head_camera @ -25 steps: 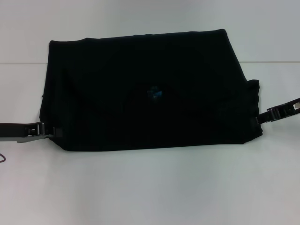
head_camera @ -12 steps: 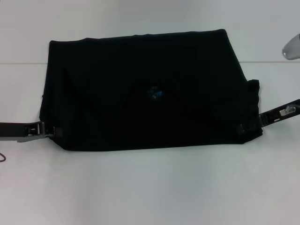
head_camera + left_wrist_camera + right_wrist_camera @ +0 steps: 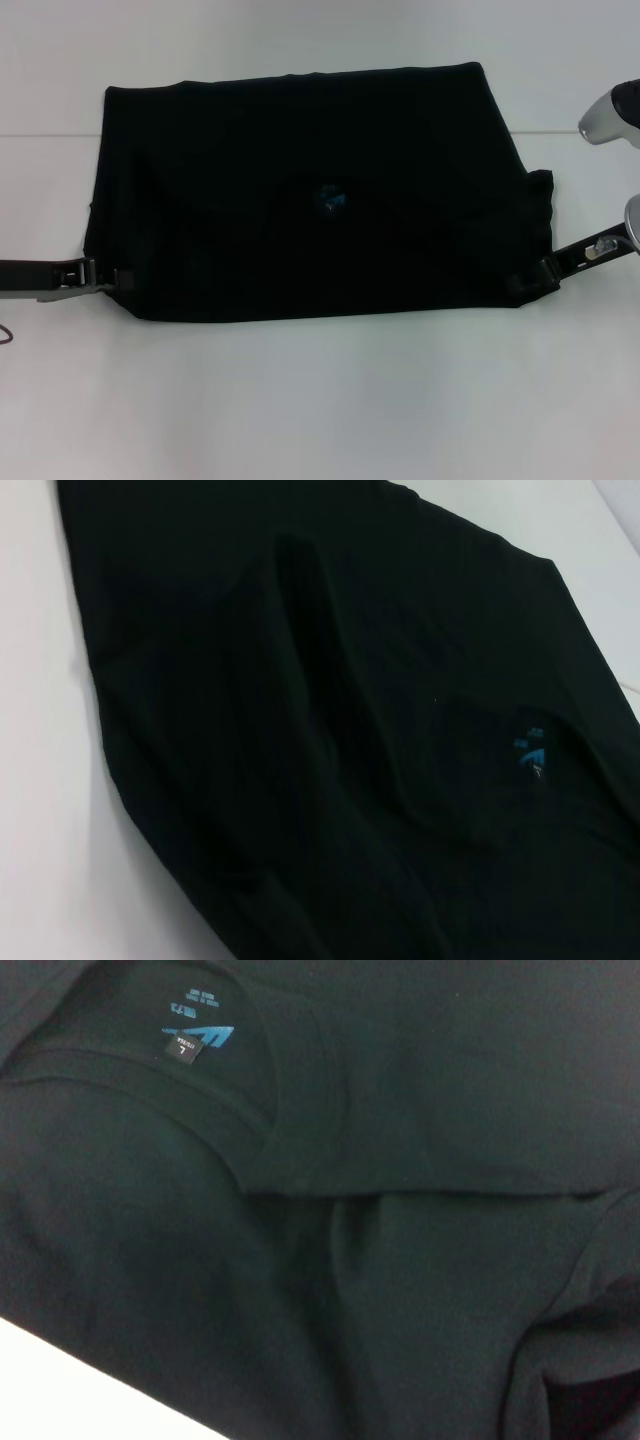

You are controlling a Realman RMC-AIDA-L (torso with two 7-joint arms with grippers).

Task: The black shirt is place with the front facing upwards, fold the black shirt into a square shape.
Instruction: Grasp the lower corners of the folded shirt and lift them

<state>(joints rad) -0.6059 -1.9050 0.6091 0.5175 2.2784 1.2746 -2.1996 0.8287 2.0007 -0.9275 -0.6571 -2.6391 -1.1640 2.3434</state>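
The black shirt (image 3: 300, 190) lies flat on the white table (image 3: 320, 400), folded into a wide rectangle, with its blue neck label (image 3: 330, 197) near the middle. The label also appears in the left wrist view (image 3: 530, 752) and, beside the neckline, in the right wrist view (image 3: 195, 1035). Lettering shows, with a size L. My left gripper (image 3: 108, 277) rests at the shirt's front left edge. At the front right corner, my right gripper (image 3: 530, 279) touches the cloth where a sleeve flap (image 3: 540, 215) sticks out. Both wrist views are filled with black cloth (image 3: 300, 730) (image 3: 400, 1110).
A silver part of the right arm (image 3: 612, 112) hangs above the table at the far right edge. A thin dark cable (image 3: 6, 336) shows at the left edge. A faint seam (image 3: 50, 134) crosses the table behind the shirt.
My right gripper has moved inward and lower onto the shirt's front right corner, and the silver part of the right arm has come into view. The left gripper and shirt stayed still.
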